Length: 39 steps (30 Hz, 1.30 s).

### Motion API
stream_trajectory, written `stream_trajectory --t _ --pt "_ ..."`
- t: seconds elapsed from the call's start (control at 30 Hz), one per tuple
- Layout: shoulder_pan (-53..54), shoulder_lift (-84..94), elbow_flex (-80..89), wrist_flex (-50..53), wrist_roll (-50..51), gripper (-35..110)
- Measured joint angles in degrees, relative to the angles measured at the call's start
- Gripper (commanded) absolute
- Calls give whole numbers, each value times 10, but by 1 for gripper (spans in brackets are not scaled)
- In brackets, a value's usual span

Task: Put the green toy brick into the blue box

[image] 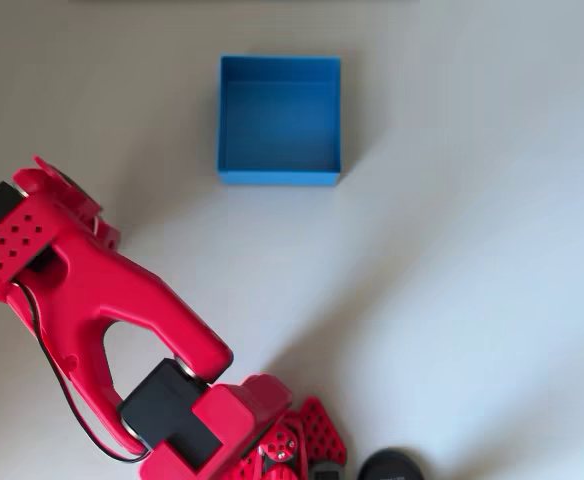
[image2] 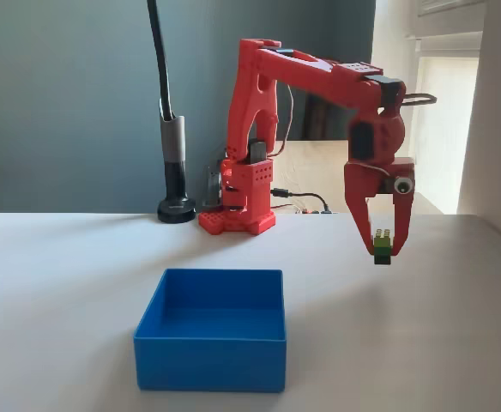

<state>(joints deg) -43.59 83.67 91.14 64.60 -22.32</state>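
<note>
In the overhead view, the box point(image: 279, 120) is sitting open-topped on the bench point(image: 472, 250), with nothing lying inside it. The red arm point(image: 102, 300) is reaching from its base at the bottom edge up toward the left edge, ending well to the lower left of the box, with bare bench between them. The arm's own body is covering whatever is hanging beneath it here, so from this view I cannot tell how the fingers are standing.

In the fixed view, the pincer point(image2: 381, 249) is pointing straight down and is clenching the brick point(image2: 382, 246) between its fingertips, the fingers drawn in close on either side of it. The brick is hanging clear of the bench, standing upright with its long axis vertical, studs at the top and its darker side at the bottom. It is to the right of the box point(image2: 210, 342) in this view, outside the right wall and not high enough to clear the rim, with a clear gap between them.

The coming move, as I judge it, is turning on that sideways offset: the pincer is needing to carry the brick leftward in this view until it is over the box's opening before letting go. Height is looking insufficient to clear the wall.
</note>
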Motion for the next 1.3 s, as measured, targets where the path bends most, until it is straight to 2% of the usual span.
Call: stream_trajectory --t 0.23,0.5,1.0,1.3 --pt "14 79 -3 -12 59 0" --pt "93 147 18 -63 82 0" --pt "315 155 18 -76 85 0" --pt "412 155 18 -96 92 0"
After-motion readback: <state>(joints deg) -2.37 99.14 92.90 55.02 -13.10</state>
